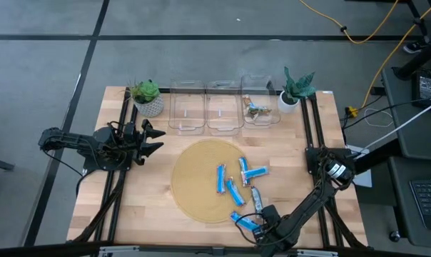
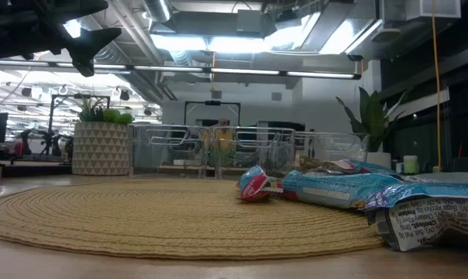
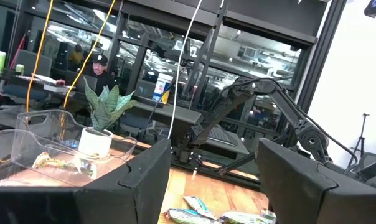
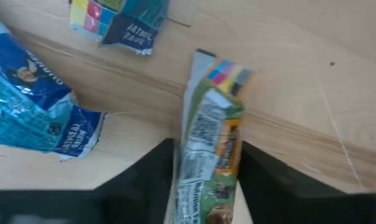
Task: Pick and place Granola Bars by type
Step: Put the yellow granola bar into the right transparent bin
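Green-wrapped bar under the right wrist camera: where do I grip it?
Grip the green-and-silver wrapped granola bar across its narrow middle, from above: it looks flat on the wooden table, its long axis lined up under the right gripper.

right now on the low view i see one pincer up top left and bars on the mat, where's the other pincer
Observer: The one you see is the left pincer, waiting open. The right pincer is down at the table's front edge, off the woven mat.
Operator: is it holding anything
Observer: The right wrist view shows a green-brown bar between its fingers, which aren't shut on it yet.
Operator: anything in the bins yet
Observer: The clear bin beside the right-hand plant already holds some wrapped pieces. I can't tell their type.
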